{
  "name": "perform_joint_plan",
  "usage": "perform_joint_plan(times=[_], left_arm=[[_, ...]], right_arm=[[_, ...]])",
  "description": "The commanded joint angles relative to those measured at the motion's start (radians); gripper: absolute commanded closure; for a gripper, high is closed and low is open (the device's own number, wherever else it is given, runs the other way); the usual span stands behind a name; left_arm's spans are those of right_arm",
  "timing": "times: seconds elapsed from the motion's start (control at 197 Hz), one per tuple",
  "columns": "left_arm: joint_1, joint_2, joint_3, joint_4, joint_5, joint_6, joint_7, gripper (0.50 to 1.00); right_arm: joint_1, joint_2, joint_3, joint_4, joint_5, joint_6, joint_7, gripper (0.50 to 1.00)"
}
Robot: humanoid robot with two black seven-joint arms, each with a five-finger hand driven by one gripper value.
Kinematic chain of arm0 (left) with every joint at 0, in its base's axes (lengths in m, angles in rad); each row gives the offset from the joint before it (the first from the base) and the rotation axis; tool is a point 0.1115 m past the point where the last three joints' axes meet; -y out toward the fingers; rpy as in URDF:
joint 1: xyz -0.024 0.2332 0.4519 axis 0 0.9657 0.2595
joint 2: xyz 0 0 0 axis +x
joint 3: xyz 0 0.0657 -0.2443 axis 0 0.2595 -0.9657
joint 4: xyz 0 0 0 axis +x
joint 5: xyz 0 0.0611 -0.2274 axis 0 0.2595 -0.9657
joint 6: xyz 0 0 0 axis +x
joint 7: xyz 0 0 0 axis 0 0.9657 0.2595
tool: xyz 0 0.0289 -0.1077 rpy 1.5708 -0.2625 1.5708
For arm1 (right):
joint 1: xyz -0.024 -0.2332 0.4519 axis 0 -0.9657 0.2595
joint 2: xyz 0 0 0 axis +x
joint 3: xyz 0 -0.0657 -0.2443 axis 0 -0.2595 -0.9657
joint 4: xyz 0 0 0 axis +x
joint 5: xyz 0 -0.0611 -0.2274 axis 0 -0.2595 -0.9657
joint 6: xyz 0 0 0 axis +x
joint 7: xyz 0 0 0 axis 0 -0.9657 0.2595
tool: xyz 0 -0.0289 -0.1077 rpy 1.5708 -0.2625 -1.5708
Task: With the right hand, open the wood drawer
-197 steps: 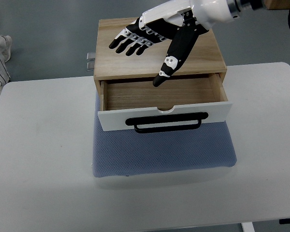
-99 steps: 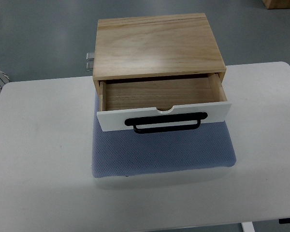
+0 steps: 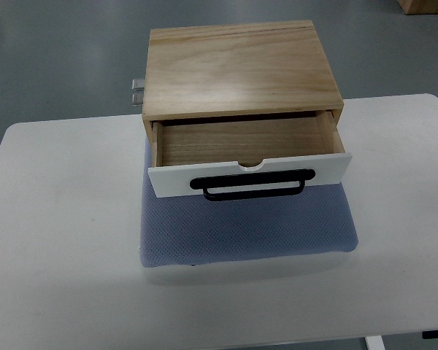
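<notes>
while sitting on blue mat (image 3: pixel 248 230) mid tabletop (image 3: pixel 58 240), wood drawer (image 3: pixel 241 142) is standing pulled open toward near side, black handle (image 3: pixel 252 186) facing near; interior showing bare; no robot hand showing, state cannot tell.

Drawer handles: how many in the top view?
1. A black handle on the white drawer front of the pulled-out wood drawer, above the blue mat. None seen elsewhere.
</notes>
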Motion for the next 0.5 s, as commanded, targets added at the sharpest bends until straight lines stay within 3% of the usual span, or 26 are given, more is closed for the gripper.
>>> perform_joint_plan(times=[0.0, 0.117, 0.497], left_arm=[[0.000, 0.000, 0.000, 0.000, 0.000, 0.000, 0.000, 0.500], [0.000, 0.000, 0.000, 0.000, 0.000, 0.000, 0.000, 0.500], [0.000, 0.000, 0.000, 0.000, 0.000, 0.000, 0.000, 0.500]], right_arm=[[-0.055, 0.022, 0.013, -0.005, 0.009, 0.047, 0.008, 0.560], [-0.107, 0.027, 0.012, -0.015, 0.008, 0.129, 0.063, 0.558], [-0.185, 0.080, 0.003, -0.047, 0.006, 0.075, 0.082, 0.556]])
